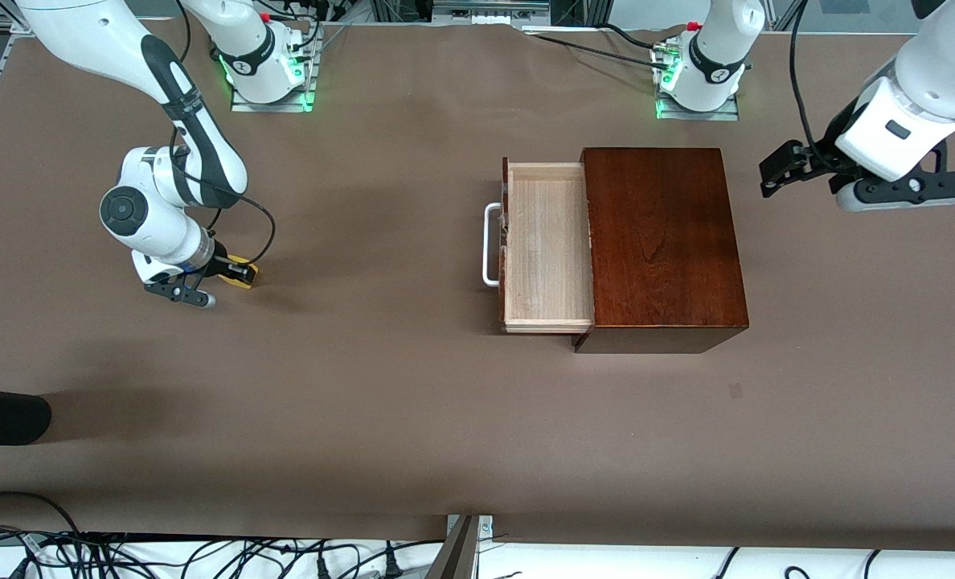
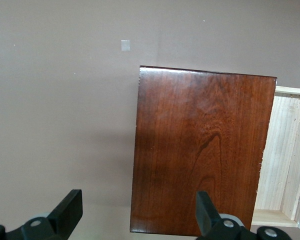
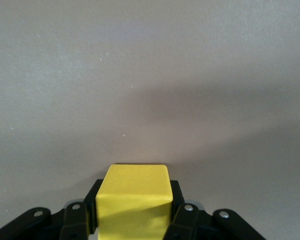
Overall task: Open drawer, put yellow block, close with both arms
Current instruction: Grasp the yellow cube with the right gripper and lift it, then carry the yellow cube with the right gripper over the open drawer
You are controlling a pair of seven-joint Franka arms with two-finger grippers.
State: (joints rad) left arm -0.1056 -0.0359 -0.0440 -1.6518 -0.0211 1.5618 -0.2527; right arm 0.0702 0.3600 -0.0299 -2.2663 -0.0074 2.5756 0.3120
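Yellow block (image 3: pixel 134 200): clamped between right hand (image 1: pixel 232 275) fingers, low over worktop (image 1: pixel 365 386), well apart from drawer (image 1: pixel 546 245), which stands pulled out. Left hand (image 1: pixel 775 173): spread wide, holding nothing, waiting beside wooden box (image 1: pixel 662 237).

Brown table (image 1: pixel 413 418) — on it the dark wooden box (image 1: pixel 662 241), its drawer (image 1: pixel 546 245) pulled open.

White arms (image 1: pixel 204 153), grey joints, blk cables, green-lit bases (image 1: pixel 268 80).
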